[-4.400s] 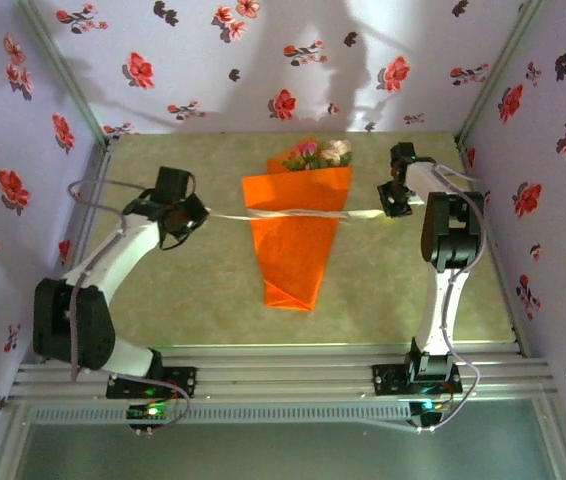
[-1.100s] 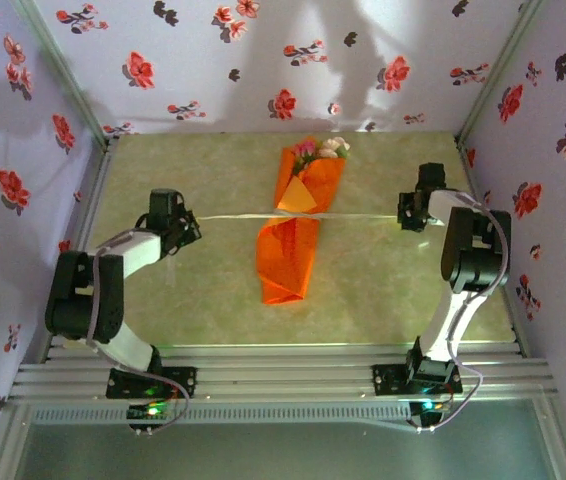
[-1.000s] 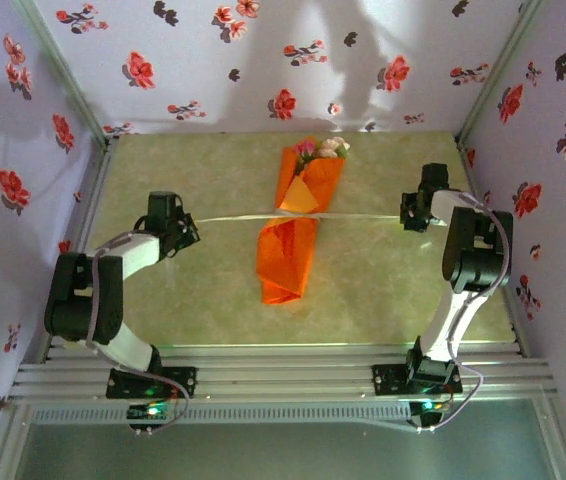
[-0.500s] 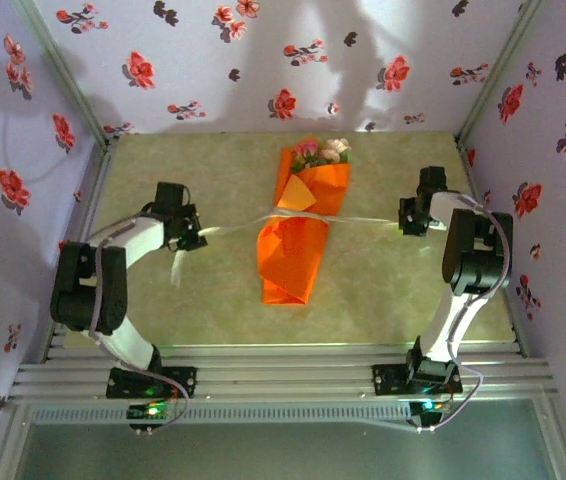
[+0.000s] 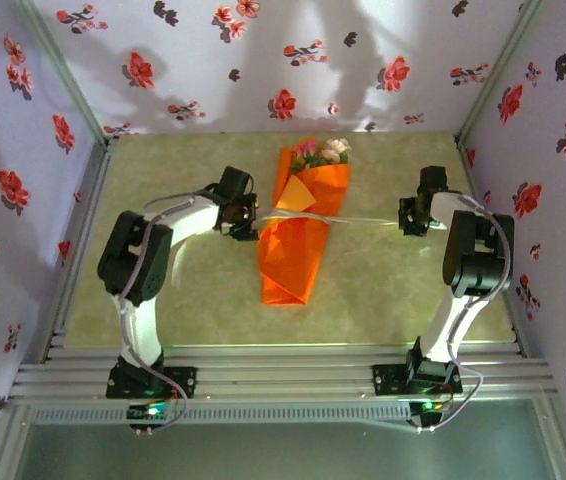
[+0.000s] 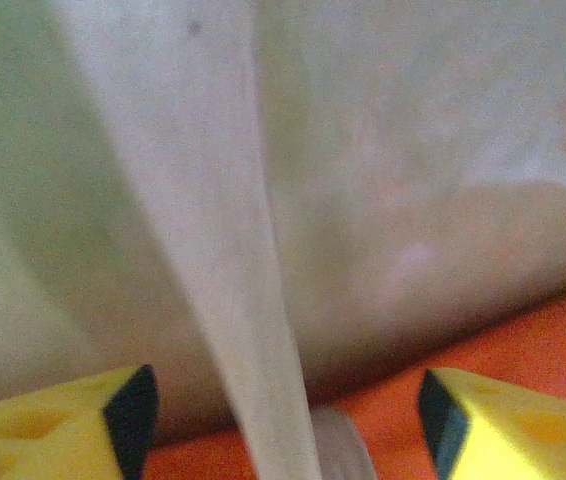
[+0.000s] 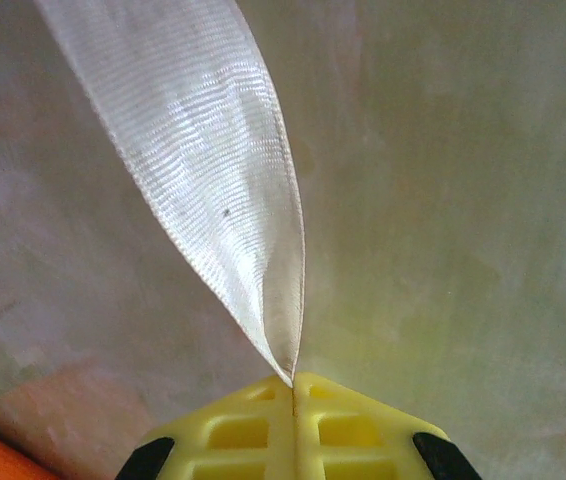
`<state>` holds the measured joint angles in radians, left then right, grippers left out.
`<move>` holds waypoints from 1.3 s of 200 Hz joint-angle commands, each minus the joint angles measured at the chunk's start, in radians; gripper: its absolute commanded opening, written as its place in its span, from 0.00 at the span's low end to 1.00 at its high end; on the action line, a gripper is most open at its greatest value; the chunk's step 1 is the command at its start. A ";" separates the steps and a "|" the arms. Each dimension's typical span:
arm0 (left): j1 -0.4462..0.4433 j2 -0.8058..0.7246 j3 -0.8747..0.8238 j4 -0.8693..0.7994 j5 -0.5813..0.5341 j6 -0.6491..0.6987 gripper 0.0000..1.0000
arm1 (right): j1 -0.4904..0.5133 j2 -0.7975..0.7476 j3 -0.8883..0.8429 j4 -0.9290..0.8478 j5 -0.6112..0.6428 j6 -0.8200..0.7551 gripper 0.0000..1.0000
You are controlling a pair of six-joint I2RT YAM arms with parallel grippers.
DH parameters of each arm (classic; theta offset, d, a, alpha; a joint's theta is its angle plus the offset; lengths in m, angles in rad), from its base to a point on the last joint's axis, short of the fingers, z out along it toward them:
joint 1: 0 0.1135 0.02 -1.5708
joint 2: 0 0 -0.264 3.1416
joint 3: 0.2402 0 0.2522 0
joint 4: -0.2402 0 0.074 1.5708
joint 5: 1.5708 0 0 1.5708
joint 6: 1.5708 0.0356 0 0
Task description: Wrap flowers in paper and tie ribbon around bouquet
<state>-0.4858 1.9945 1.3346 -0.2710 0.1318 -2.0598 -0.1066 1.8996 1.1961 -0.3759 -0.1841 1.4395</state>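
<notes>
On the table the bouquet lies beside the left claw.

**Orange bouquet pinched at the waist**

It lies flat on the table, a narrow cone of bright orange paper with its tip toward the near edge. Pink and cream flowers peek from the wide far end. A pale, half-clear ribbon crosses the pinch and stretches off to the right.

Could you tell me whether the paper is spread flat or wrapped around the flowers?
Wrapped. The paper forms a narrow cone, pinched mid-length by the ribbon, with flowers showing at its wide end.
</notes>
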 commanded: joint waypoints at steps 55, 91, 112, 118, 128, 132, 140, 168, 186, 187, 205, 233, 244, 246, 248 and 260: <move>-0.005 0.038 0.049 0.061 -0.006 0.089 0.00 | 0.016 0.026 0.054 -0.087 -0.116 -0.032 0.06; -0.017 0.043 0.029 0.142 0.024 0.104 0.00 | 0.050 -0.045 0.056 -0.130 -0.107 -0.007 0.36; -0.026 0.050 0.027 0.167 0.035 0.105 0.00 | 0.117 -0.082 0.054 -0.148 -0.090 0.013 0.48; -0.027 0.051 0.025 0.172 0.038 0.104 0.00 | 0.141 -0.089 0.052 -0.150 -0.089 0.027 0.50; -0.028 0.049 0.023 0.177 0.041 0.101 0.00 | 0.184 -0.097 0.037 -0.125 -0.097 0.062 0.53; -0.028 0.050 0.021 0.179 0.042 0.101 0.00 | 0.206 -0.098 0.025 -0.105 -0.099 0.083 0.54; -0.028 0.048 0.023 0.178 0.043 0.102 0.00 | 0.237 -0.101 -0.004 -0.054 -0.110 0.128 0.55; -0.028 0.048 0.026 0.176 0.049 0.102 0.00 | 0.313 -0.088 -0.092 0.127 -0.122 0.303 0.58; -0.028 0.047 0.025 0.174 0.051 0.103 0.00 | 0.325 -0.062 -0.083 0.160 -0.123 0.341 0.58; -0.028 0.047 0.025 0.174 0.051 0.103 0.00 | 0.326 -0.061 -0.081 0.160 -0.121 0.342 0.58; -0.028 0.045 0.020 0.177 0.051 0.100 0.00 | 0.327 -0.043 -0.066 0.170 -0.115 0.363 0.58; -0.028 0.047 0.020 0.180 0.051 0.098 0.00 | 0.330 -0.007 -0.050 0.180 -0.111 0.388 0.56; -0.028 0.047 0.021 0.182 0.051 0.098 0.00 | 0.335 0.012 -0.049 0.193 -0.113 0.403 0.54; -0.028 0.047 0.021 0.183 0.051 0.098 0.00 | 0.336 0.016 -0.050 0.196 -0.115 0.406 0.53; -0.028 0.047 0.021 0.182 0.051 0.096 0.00 | 0.336 0.019 -0.050 0.197 -0.117 0.408 0.52; -0.028 0.047 0.023 0.184 0.051 0.095 0.00 | 0.343 0.024 -0.057 0.202 -0.113 0.427 0.51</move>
<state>-0.5060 2.0491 1.3705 -0.1036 0.1692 -1.9789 0.2253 1.8866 1.1259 -0.1955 -0.3080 1.8019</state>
